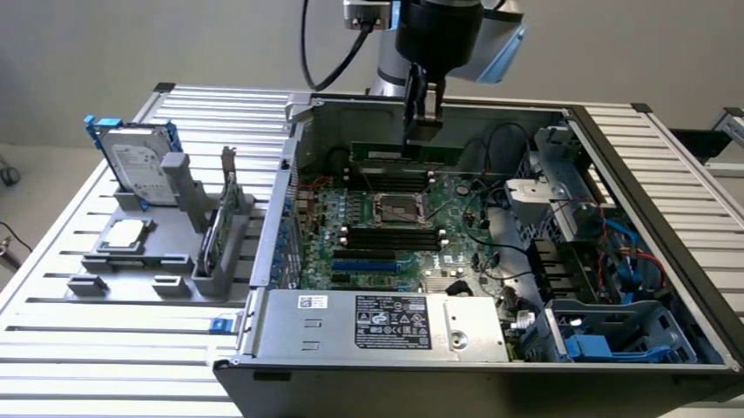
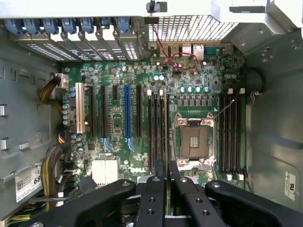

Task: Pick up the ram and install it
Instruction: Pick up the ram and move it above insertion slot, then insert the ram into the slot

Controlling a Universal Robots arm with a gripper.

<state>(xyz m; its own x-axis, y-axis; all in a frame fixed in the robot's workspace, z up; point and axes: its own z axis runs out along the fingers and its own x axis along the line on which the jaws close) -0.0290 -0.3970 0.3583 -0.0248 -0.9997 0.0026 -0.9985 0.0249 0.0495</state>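
In the exterior view my gripper (image 1: 421,131) hangs inside the open computer case (image 1: 273,218), shut on the top edge of the ram (image 1: 402,153), a long green stick held level and on edge. The stick hovers just above the far bank of black memory slots (image 1: 395,181), beyond the processor socket (image 1: 395,207). The wrist view looks straight down on the motherboard (image 2: 113,123). There my two fingers (image 2: 160,175) stand close together, lined up with the black slots (image 2: 158,127) beside the socket (image 2: 193,139). A second bank of slots (image 2: 232,132) lies on the socket's other side.
A grey holder (image 1: 152,261) at the exterior view's left carries a hard drive in a blue frame (image 1: 134,161) and a small silver processor chip (image 1: 125,233). The power supply (image 1: 384,318), drive cages (image 1: 605,335) and cables (image 1: 628,252) crowd the case's near and right sides.
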